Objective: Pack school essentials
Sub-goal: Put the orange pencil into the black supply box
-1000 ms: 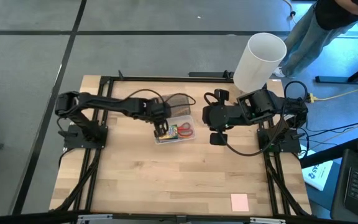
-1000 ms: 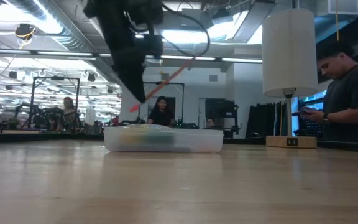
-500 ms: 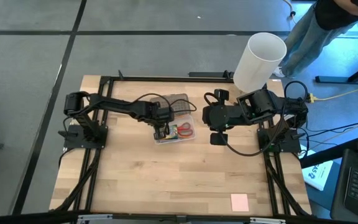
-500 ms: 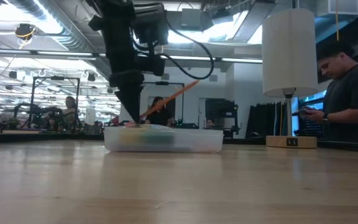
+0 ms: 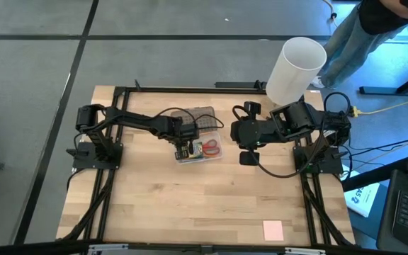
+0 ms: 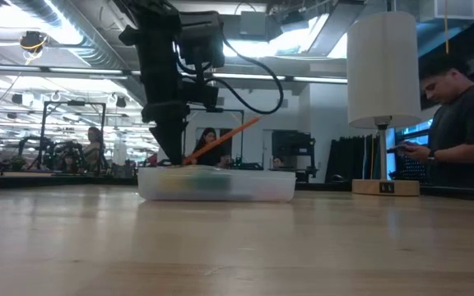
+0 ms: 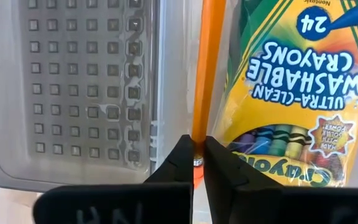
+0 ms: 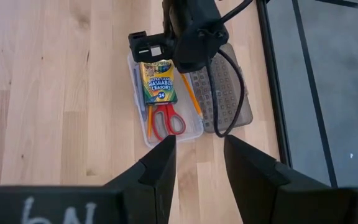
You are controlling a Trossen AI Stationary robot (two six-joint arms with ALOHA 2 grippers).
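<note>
My left gripper (image 5: 183, 149) reaches down into the clear plastic case (image 5: 200, 153) and is shut on a thin orange pencil (image 6: 220, 140). In the case lie the green-and-yellow crayon box (image 7: 288, 87), the red-handled scissors (image 8: 166, 122), a blue pen (image 8: 135, 84) and a second orange pencil (image 8: 148, 122). The grey dotted lid (image 7: 86, 87) lies flipped open at the case's far side. My right gripper (image 5: 246, 154) hovers open to the right of the case. The pink square pad (image 5: 273, 229) lies flat near the table's near right corner. My left gripper pinches the orange pencil between its two fingers at the eraser end (image 7: 198, 135), coming from above and pointing down. The held end is low at the case's rim. The pencil slants up toward the table's right, between the crayon box and the lid.
A tall white cylinder (image 5: 296, 69) stands at the far right corner of the table. A person (image 6: 459, 131) stands beyond that edge. Bare wooden tabletop (image 5: 190, 205) stretches from the case to the near edge.
My left gripper has come down toward the case, carrying the orange pencil with it. The pencil's held end has sunk to the case's rim, and the pencil stays slanted up to the right.
</note>
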